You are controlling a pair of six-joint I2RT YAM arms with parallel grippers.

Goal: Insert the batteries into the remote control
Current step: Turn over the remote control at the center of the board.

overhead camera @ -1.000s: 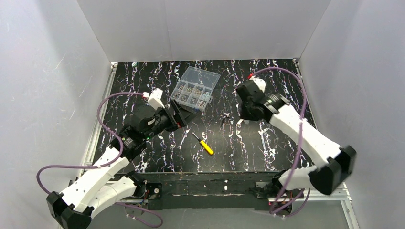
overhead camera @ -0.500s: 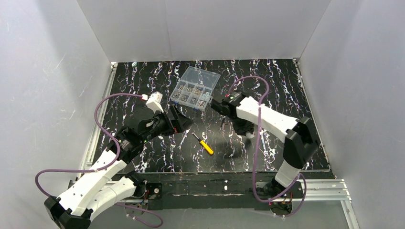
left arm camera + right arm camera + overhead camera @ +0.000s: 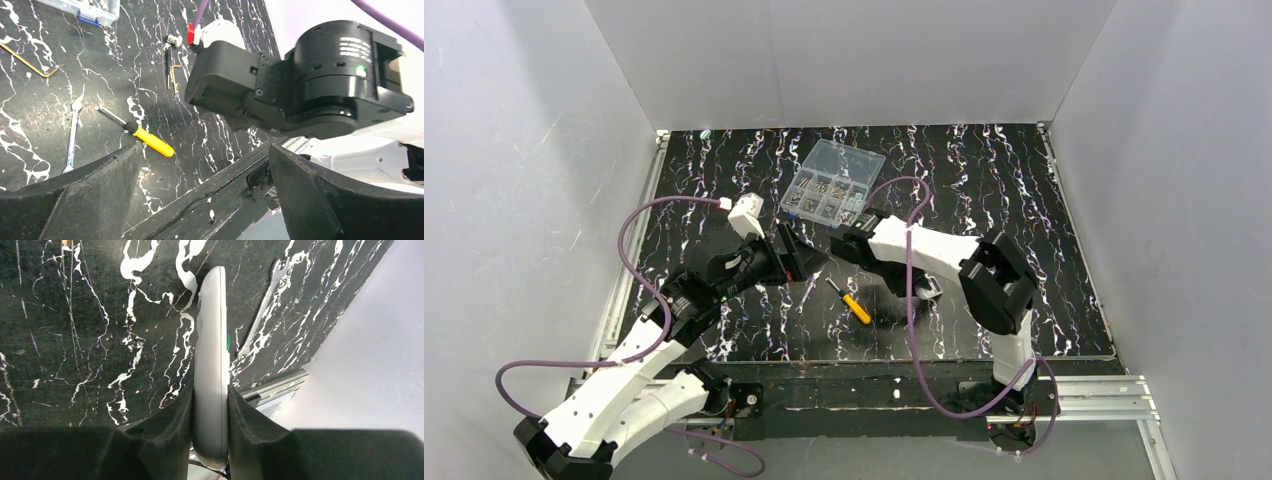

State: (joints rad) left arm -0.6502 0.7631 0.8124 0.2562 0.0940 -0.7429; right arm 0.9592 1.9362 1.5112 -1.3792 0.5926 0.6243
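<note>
My right gripper [image 3: 210, 396] is shut on the remote control [image 3: 211, 340], a slim white bar held edge-on between the pads above the black marbled table. In the top view this gripper [image 3: 916, 285] hangs near the table's middle, and a white end of the remote [image 3: 931, 291] peeks out beside it. My left gripper [image 3: 205, 200] is open wide and empty. It sits left of the right arm's wrist in the top view [image 3: 809, 260]. No blue batteries show in any view.
A yellow-handled screwdriver [image 3: 852, 303] lies between the grippers and also shows in the left wrist view [image 3: 145, 140]. A clear compartment box [image 3: 834, 185] stands at the back. A small wrench [image 3: 262, 310] lies by the remote. The right arm's wrist [image 3: 300, 85] takes up the upper right of the left wrist view.
My right arm has folded and swung left from the right side to the table's middle, carrying the remote. My left gripper has stayed in about the same place and stays open.
</note>
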